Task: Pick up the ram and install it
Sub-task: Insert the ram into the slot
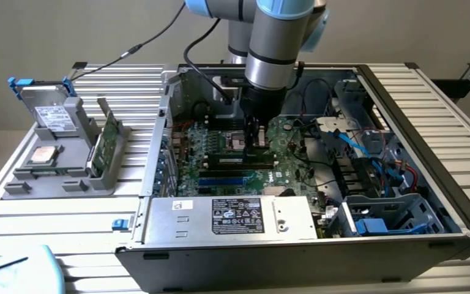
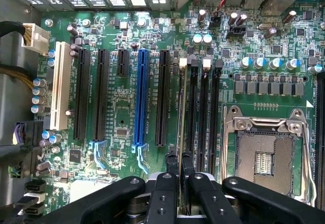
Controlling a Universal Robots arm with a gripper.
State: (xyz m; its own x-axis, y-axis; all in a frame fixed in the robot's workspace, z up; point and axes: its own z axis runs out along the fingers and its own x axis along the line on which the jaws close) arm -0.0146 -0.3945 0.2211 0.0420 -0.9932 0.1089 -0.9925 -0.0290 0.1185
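My gripper (image 1: 257,142) reaches down inside the open computer case (image 1: 431,153), just above the motherboard (image 1: 288,150). In the wrist view the gripper (image 2: 179,159) is shut on the ram (image 2: 181,112), which shows edge-on as a thin long strip between the two black fingertips (image 2: 171,164). The ram runs lengthwise along the row of black memory slots (image 2: 204,112), lined up over the slot nearest the black expansion slot (image 2: 163,97). Whether it is seated in the slot I cannot tell.
The open processor socket (image 2: 264,158) lies beside the memory slots. A power supply (image 1: 235,217) sits at the case front, and blue cables (image 1: 382,153) fill the exterior view's right. A grey holder (image 1: 55,177) on the exterior view's left carries a green card (image 1: 104,144) and a silver chip (image 1: 43,154).
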